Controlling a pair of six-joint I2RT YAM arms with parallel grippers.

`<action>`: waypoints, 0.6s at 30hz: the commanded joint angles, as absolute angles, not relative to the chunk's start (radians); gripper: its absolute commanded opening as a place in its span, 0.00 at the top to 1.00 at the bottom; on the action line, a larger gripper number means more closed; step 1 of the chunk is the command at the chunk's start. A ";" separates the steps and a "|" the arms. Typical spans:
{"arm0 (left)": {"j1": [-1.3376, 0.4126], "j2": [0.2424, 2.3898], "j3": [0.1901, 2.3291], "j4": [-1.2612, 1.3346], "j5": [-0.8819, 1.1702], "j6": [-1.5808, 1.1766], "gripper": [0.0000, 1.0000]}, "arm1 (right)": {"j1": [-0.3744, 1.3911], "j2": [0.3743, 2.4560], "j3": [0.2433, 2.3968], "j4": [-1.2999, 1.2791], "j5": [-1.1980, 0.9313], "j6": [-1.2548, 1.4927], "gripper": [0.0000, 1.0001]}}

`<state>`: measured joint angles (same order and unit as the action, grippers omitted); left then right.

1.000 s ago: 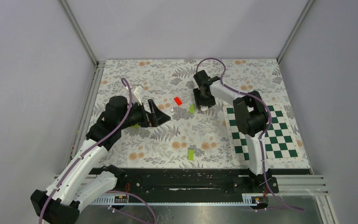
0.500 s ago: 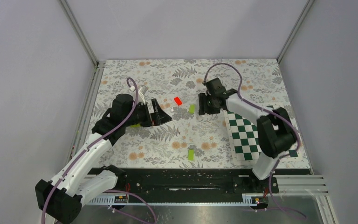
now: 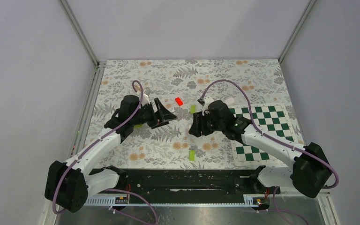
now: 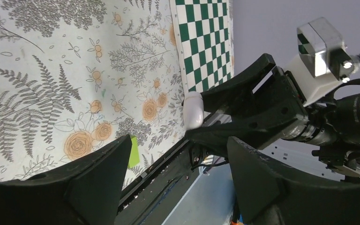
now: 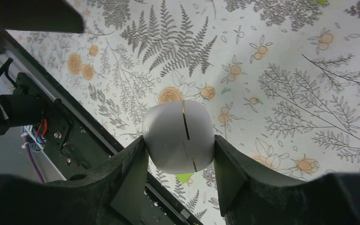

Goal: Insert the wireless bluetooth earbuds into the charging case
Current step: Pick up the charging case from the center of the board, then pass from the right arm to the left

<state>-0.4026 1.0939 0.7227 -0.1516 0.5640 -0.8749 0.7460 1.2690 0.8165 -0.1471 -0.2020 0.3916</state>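
White charging case point(image 5: 168, 137) between the right gripper's point(image 5: 179, 146) 2 fingers, against both.

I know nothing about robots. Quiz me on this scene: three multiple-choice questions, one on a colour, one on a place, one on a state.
1. The flat checkered mat is: A red and white; B green and white; C black and yellow.
2. The small white glossy rounded case is: A on that mat; B in a drawer; C between the right arm's fingers.
3. The left arm's fingers are: A apart, holding nothing; B pressed shut; C clamped on a cup.
Answers: 1 B, its squares are green and white; 2 C, the right wrist view shows it pinched; 3 A, the gap between them is bare.
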 commanded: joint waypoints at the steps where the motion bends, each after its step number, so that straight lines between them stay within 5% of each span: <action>1: -0.407 1.127 0.652 0.122 0.674 -1.010 0.26 | 0.779 1.232 0.822 -0.075 -0.184 0.395 0.74; 9: -0.457 1.183 0.612 0.246 0.713 -1.092 0.28 | 0.804 1.250 0.846 -0.065 -0.181 0.393 0.74; 18: -0.500 1.268 0.624 0.283 0.734 -1.110 0.42 | 0.822 1.258 0.872 -0.070 -0.177 0.385 0.74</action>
